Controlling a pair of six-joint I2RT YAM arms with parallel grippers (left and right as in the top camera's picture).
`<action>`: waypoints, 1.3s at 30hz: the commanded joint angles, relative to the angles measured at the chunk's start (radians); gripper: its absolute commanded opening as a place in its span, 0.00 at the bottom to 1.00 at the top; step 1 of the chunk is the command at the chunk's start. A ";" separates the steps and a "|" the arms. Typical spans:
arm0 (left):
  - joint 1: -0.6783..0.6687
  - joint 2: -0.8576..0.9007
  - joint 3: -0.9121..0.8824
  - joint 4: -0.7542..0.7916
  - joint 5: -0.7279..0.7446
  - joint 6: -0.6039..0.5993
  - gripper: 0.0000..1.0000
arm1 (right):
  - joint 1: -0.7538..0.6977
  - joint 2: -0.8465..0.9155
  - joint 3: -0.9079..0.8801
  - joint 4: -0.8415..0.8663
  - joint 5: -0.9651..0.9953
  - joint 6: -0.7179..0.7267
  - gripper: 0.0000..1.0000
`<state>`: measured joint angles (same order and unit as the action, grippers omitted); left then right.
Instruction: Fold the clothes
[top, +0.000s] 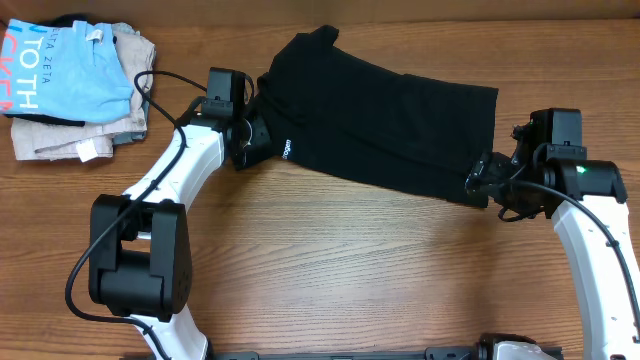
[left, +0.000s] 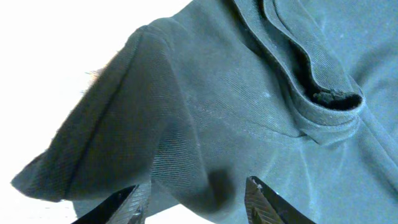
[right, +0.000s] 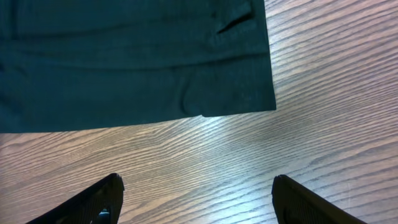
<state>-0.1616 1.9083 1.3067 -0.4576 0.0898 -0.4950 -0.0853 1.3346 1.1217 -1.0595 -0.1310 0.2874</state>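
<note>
Two open grippers sit at opposite ends of one black shirt (top: 390, 115) on a wood table (top: 330, 270).

The left gripper (left: 196, 185) has its two fingers spread, with a raised fold of the shirt lying between them near the collar end. The right gripper (right: 198, 182) holds its two fingers wide apart over bare wood, just short of the shirt's lower hem corner and not touching it. The shirt lies flat and slanted across the far middle of the table, between the two arms. A black cable (top: 165, 82) loops beside the left arm, between the shirt and a pile (top: 75, 140) in the far left corner. The pile has one blue tee (top: 75, 70) on top of tan cloth; how many tan pieces there are cannot be told. It lies well apart from the shirt.
</note>
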 joint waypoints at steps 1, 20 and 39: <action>0.004 0.014 0.018 0.000 -0.050 -0.007 0.49 | -0.006 -0.002 -0.001 0.009 -0.005 -0.005 0.80; -0.003 -0.068 0.340 -0.539 -0.047 0.050 0.04 | -0.005 0.120 -0.004 -0.087 -0.072 0.027 0.79; -0.107 -0.066 0.356 -0.766 -0.047 0.046 0.04 | -0.005 0.184 -0.272 0.280 -0.029 0.161 0.67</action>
<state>-0.2543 1.8503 1.6539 -1.2263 0.0547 -0.4637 -0.0853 1.5169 0.9005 -0.8303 -0.1925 0.3958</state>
